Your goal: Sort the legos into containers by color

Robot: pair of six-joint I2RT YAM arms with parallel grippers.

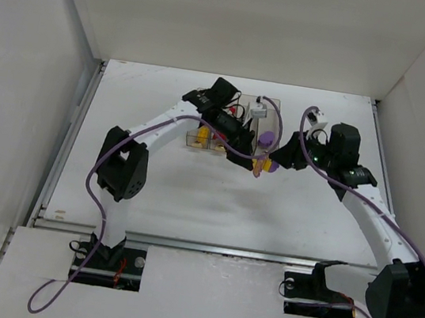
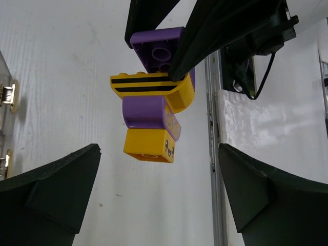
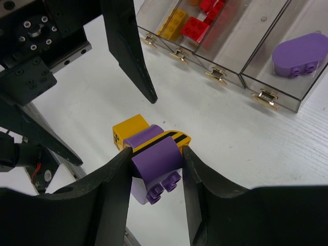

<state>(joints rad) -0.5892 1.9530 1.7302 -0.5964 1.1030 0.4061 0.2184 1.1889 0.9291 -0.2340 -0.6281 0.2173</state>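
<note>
My top camera is looking down from above and behind me, holding the whole table, with the lego cluster small near its middle. My left wrist camera is facing that cluster from close by. My right wrist camera is peering down onto the cluster, closer still. All three are sharing it.

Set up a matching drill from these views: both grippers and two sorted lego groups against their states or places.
Column one:
1. left gripper
2. right gripper
3. purple oval lego
4. red legos

Column two:
A. shut on the purple-and-yellow cluster
B. lying in the end bin
C. open, fingers apart from the cluster
D. in a bin between the yellow legos and the purple one

Pairs: 1-C, 2-A, 3-B, 4-D
</note>
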